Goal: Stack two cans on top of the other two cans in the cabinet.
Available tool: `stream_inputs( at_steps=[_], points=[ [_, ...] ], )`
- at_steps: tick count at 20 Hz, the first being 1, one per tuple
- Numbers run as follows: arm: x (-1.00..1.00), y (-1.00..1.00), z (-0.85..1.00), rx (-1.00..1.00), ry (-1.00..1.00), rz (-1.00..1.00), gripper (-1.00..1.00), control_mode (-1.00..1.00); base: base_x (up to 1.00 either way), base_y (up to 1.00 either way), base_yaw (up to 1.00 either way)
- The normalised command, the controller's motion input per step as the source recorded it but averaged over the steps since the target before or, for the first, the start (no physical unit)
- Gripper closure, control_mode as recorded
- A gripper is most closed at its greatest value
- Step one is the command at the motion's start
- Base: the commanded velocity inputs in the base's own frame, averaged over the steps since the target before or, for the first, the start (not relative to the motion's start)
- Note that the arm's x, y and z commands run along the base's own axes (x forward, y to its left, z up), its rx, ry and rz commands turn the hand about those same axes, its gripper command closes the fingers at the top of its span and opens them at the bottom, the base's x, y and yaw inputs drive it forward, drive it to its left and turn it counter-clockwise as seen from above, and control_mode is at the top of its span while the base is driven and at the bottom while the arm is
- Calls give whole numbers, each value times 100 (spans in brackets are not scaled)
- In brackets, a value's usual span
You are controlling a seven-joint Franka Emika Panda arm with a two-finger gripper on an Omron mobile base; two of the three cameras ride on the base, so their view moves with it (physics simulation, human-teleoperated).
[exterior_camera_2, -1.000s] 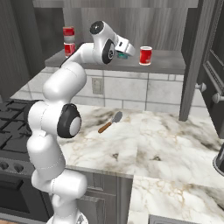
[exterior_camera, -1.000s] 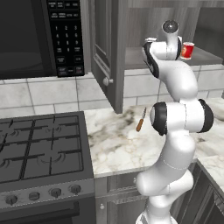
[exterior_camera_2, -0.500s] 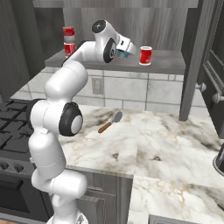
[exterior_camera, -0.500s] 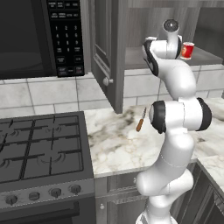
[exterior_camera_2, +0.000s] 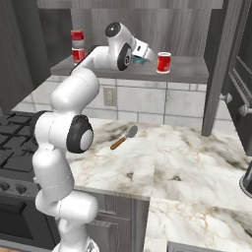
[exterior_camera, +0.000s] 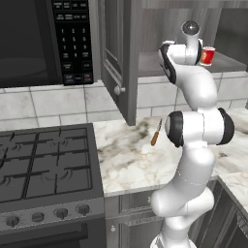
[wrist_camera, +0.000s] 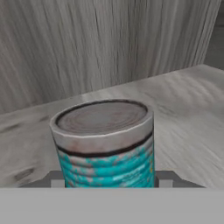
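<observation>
The cabinet (exterior_camera_2: 147,74) stands open, its panelled door (exterior_camera: 118,58) swung out toward the stove side with the round knob (exterior_camera: 116,89) near its lower edge; all places below are given from the cabinet's shelf. The gripper (exterior_camera_2: 141,56) reaches in over the shelf, roughly at its middle, and the teal can (wrist_camera: 105,142) sits upright right in front of it, close against the hand camera; the fingertips are hidden below the can in the hand view, so whether the gripper is clamped on the can or loose around it cannot be told. In the right base view a sliver of teal shows just beyond the hand. A red can (exterior_camera_2: 164,62) with a white band stands upright on the shelf just past the gripper, toward the end away from the stove, apart from the hand and close to the shelf's front edge; bare shelf lies around it on that side. At the far end of the shelf, in the dark corner, 2 red cans (exterior_camera_2: 77,47) stand 1 atop the other, well apart from the gripper, with open shelf between. Behind the teal can the cabinet's back wall rises close. Below the shelf a spatula (exterior_camera_2: 124,137) lies on the marble counter (exterior_camera_2: 187,162).
</observation>
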Motion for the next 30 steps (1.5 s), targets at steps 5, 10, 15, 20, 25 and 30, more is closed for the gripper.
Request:
stream_inputs(
  at_steps=[5,10,15,20,25,30],
  points=[
    [-17,-6,0,1,-10,0,100,-100,0,0,0],
    [-31,-1,0,0,-17,0,100,-100,0,0,0],
    [-24,7,6,0,-15,0,100,-100,0,0,0],
    [-4,4,27,0,-1,0,100,-100,0,0,0],
    [-8,1,31,-2,-2,-3,100,-100,0,0,0],
    [-20,0,24,-9,-13,-4,100,-100,0,0,0]
  ],
)
